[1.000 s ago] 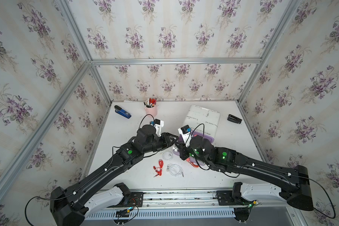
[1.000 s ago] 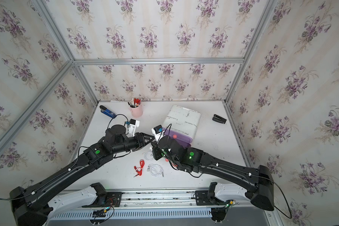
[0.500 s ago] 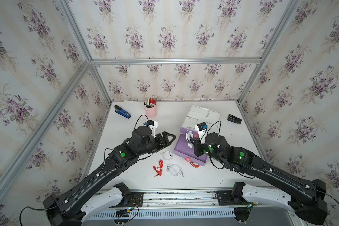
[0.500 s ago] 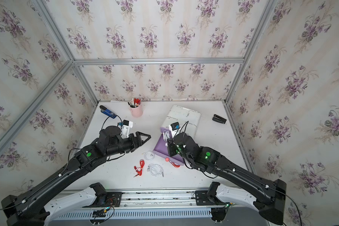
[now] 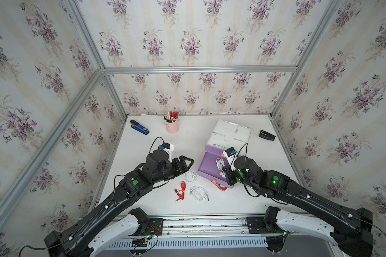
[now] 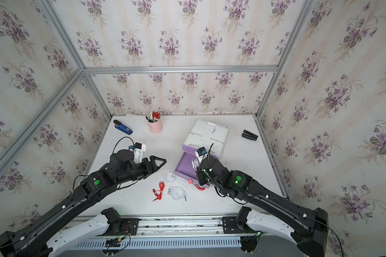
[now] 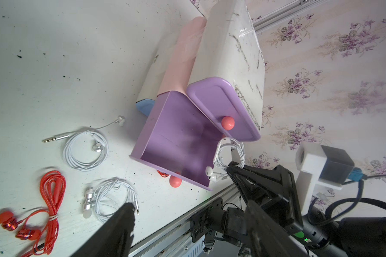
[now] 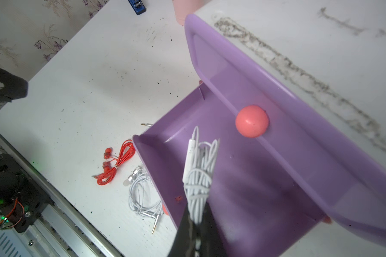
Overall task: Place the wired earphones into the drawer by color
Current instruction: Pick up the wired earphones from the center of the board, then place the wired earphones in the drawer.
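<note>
Left wrist view gives you the clearest warning on that side. Your left gripper (image 5: 186,165) hangs with its jaws spread and nothing between them, above the table (image 5: 187,142) and near the loose white coil (image 7: 85,148). That coil's jack plug and one bud trail away from the loops, so a pinch on a trailing end would likely unwind it rather than lift it. Beside it, the red bundle (image 7: 51,195) and the silver-budded white bundle (image 7: 112,198) lie near each other, and a wide closing there could catch both colours at once. Next, a red cord (image 5: 221,188) pokes out at the front of the open purple drawer (image 5: 206,165), by its knob. You cannot tell whether it lies in the drawer or under it, but white dropped on red would spoil the sort, and pushing the drawer in could pinch it. Over that drawer, the held white bundle (image 8: 198,169) is clamped between the closed jaws of your right gripper (image 8: 196,217), and the left wrist view shows its earbuds dangling at the drawer's front wall. Let go there and they may drape over the rim or slide out, or the loops may cling to a finger and follow it out. Both arms are near the drawer, so sending the left one in would risk a clash.
</note>
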Motion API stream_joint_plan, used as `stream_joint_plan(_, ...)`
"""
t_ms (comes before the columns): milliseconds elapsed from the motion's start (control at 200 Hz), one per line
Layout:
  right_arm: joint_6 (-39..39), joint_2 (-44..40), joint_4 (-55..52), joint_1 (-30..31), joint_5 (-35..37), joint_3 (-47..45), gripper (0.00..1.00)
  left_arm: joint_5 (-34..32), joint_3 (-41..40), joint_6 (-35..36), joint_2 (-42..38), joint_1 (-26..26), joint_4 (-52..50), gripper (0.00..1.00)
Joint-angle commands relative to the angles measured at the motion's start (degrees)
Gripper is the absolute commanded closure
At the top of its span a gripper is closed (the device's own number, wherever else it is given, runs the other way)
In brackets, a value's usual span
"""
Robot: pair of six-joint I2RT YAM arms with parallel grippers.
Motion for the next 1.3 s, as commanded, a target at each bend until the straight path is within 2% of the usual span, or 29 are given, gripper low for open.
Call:
stream_joint_plan(0,-0.8,0.6,-0.9,-0.3,1.3,-0.8,1.00,-0.6,-0.7,0.7,-0.5,0.2,-0.5,0.20)
stream_joint_plan(255,-1.2,0.4,0.1,-1.1,1.8,-3.5,1.00,-1.1,-2.8,0.3,-1.7,0.5,-0.7,0.20)
stream_joint_plan(644,1.5,3.3,0.9,-2.0,-1.4,-5.3,1.00,-0.5,-6.7,-1.3,-2.9,1.2,0.6,0.20)
stream_joint_plan(1029,2.3,5.0,2.1,-8.9,-9.4,-7.7,0.99,-0.3,-8.8,-1.1,-2.4,1.6,0.6,0.20)
stream_joint_plan(1139,2.3,5.0,2.3,-10.6,-10.4,-8.1,0.95,-0.3,-9.4,-1.1,-2.3,1.7,0.5,0.20)
stream_joint_plan(1294,2.0,5.2,2.0,-12.1,-11.2,-7.7,0.80,-0.1,-10.4,-1.0,-1.7,1.8,1.1,0.20)
